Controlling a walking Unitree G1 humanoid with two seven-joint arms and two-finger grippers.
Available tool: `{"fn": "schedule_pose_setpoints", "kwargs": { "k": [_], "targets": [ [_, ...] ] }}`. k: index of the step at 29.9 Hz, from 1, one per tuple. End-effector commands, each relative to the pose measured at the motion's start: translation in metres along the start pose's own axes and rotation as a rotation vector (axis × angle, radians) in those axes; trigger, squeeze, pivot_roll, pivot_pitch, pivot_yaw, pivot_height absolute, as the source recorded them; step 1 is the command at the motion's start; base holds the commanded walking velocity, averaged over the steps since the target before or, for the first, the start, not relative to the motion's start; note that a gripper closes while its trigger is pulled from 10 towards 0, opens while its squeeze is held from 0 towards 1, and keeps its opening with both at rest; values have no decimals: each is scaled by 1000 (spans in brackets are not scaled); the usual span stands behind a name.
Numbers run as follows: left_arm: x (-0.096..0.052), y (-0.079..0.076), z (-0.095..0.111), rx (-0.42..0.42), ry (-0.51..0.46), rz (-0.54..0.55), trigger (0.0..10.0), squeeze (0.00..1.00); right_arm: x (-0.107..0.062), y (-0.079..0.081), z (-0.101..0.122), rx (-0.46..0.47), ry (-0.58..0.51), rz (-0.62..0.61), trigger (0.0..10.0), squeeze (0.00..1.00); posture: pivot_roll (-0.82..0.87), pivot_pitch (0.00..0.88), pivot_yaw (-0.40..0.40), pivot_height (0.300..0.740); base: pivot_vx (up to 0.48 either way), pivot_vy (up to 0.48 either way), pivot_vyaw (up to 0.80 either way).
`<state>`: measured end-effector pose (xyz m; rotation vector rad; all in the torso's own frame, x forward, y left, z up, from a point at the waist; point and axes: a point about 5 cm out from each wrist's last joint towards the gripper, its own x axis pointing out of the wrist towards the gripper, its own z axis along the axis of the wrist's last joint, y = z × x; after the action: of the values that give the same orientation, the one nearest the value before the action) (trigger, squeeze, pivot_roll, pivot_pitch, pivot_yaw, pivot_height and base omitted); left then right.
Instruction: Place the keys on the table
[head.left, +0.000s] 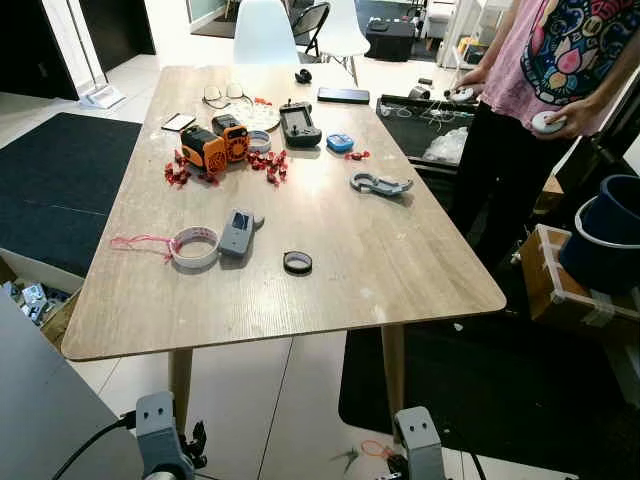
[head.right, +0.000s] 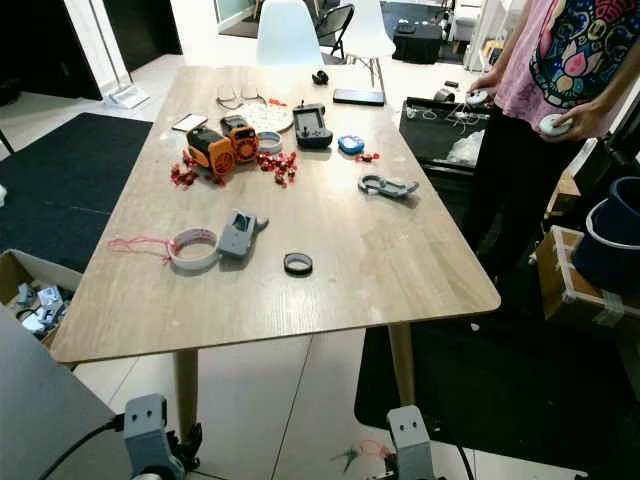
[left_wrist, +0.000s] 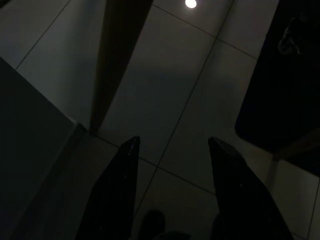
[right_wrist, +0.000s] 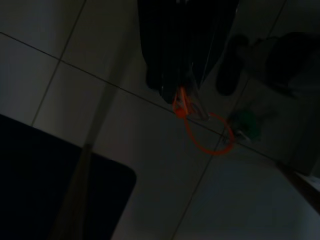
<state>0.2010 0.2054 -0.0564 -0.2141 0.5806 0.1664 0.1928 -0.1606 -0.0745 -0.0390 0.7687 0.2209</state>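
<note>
The keys (right_wrist: 200, 112) hang on an orange loop (right_wrist: 207, 137) with a green tag (right_wrist: 247, 125), pinched between the shut fingers of my right gripper (right_wrist: 177, 92). That gripper (head.left: 398, 463) is held low, over the tiled floor below the near edge of the wooden table (head.left: 330, 300); the orange loop (head.left: 372, 450) dangles beside it. My left gripper (left_wrist: 172, 145) also hangs low over the floor near a table leg (head.left: 180, 385), open with nothing between its fingers.
The tabletop carries a tape roll (head.left: 196, 247), a grey device (head.left: 237, 231), a black ring (head.left: 297, 262), orange tools (head.left: 218, 144), red clips (head.left: 270, 165) and a grey clip (head.left: 380, 184). A person (head.left: 560, 70) stands at the right holding controllers. Dark rugs (head.left: 60, 180) flank the table.
</note>
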Motion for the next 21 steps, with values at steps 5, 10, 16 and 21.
{"fn": "schedule_pose_setpoints", "kwargs": {
  "k": [5,10,16,21],
  "targets": [
    [-3,3,-3,23,-4,23,10000,0,-2,-2,-6,-2,20,-4,10000,0,80,76,-10,740,0,0,0],
    [-3,2,-1,59,-19,10,10000,0,-2,-1,-6,-1,20,-3,10000,0,81,75,-9,740,0,0,0],
    [-2,0,-2,58,-13,3,10000,0,-2,-1,-6,-1,19,-3,10000,0,80,77,-8,740,0,-230,0],
    [-2,-1,-3,53,-4,3,10000,0,-2,-1,-6,-1,19,-4,10000,0,77,76,-7,740,0,-480,0]
  ]
}}
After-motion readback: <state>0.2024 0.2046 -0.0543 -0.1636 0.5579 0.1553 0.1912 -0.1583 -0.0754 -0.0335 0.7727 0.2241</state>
